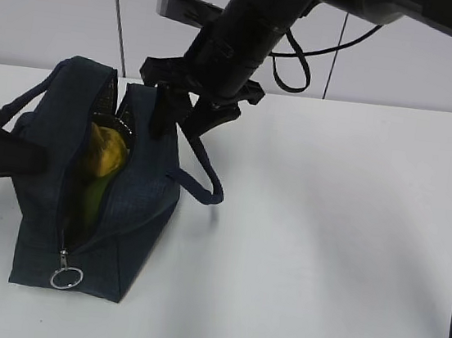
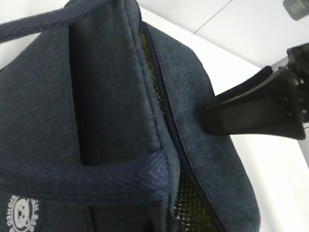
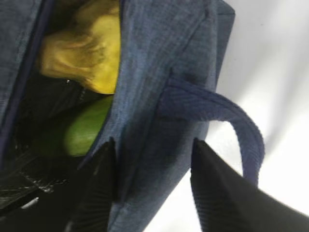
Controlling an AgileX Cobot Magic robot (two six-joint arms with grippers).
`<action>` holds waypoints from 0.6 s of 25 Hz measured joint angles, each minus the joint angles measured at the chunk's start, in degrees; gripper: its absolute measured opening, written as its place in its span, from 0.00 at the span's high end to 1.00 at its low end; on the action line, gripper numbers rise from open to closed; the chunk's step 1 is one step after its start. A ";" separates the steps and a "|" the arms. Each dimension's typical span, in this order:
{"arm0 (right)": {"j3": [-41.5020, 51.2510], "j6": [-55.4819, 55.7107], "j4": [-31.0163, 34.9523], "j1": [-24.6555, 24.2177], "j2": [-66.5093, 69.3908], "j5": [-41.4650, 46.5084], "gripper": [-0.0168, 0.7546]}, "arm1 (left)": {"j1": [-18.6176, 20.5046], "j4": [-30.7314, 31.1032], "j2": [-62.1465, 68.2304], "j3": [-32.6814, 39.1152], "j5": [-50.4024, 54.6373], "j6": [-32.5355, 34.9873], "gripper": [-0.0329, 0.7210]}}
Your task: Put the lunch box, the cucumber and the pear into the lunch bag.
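The lunch bag (image 1: 135,207) stands on the left part of the white table (image 1: 324,247), with its top zipper open. The pear (image 1: 104,152) sits inside the bag, up near the top. The cucumber (image 1: 95,194) lies just under it, nearer the front. I cannot see the lunch box.

The right gripper (image 3: 152,179) is at the far end of the bag. Its two fingers are apart, both outside the opening, one over the bag's right wall and one to the right of it. I cannot tell if they squeeze the cloth.

The left gripper is at the bag's left side; it is closed. A metal ring (image 1: 66,278) hangs at the near end of the zipper.
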 joint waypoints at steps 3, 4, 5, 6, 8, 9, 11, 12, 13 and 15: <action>0.00 -1.49 2.52 0.00 0.00 0.00 0.50 | 0.00 0.00 0.00 0.00 -0.09 0.00 0.98; 0.00 -1.73 3.32 0.00 0.00 0.00 0.51 | 0.00 0.00 0.00 0.00 -0.14 0.00 0.98; 0.00 -2.00 4.19 0.00 0.00 0.00 0.51 | 0.00 0.00 0.00 0.00 -0.15 0.00 0.98; 0.00 -2.14 4.78 0.00 0.00 0.00 0.52 | 0.00 0.00 0.00 0.00 -0.20 0.00 0.98; 0.00 -2.26 5.83 0.00 0.13 -0.10 0.52 | 0.00 0.00 0.00 0.00 -0.23 0.00 0.98; 0.00 -2.49 6.38 0.00 0.37 -0.10 0.52 | 0.00 0.00 0.00 0.00 -0.27 0.00 0.98; 0.00 -2.76 6.86 0.03 0.96 -0.10 0.52 | 0.00 0.00 0.00 0.00 -0.29 0.00 0.98; 0.00 -3.04 6.99 0.12 1.02 -0.18 0.52 | 0.00 0.00 0.00 0.00 -0.34 0.00 0.98; 0.00 -3.17 7.44 0.12 1.02 -0.18 0.52 | 0.00 0.00 0.00 0.00 -0.34 0.00 0.98; 0.00 -3.54 8.23 0.12 1.02 -0.23 0.55 | 0.00 0.00 0.00 0.00 -0.34 0.00 0.98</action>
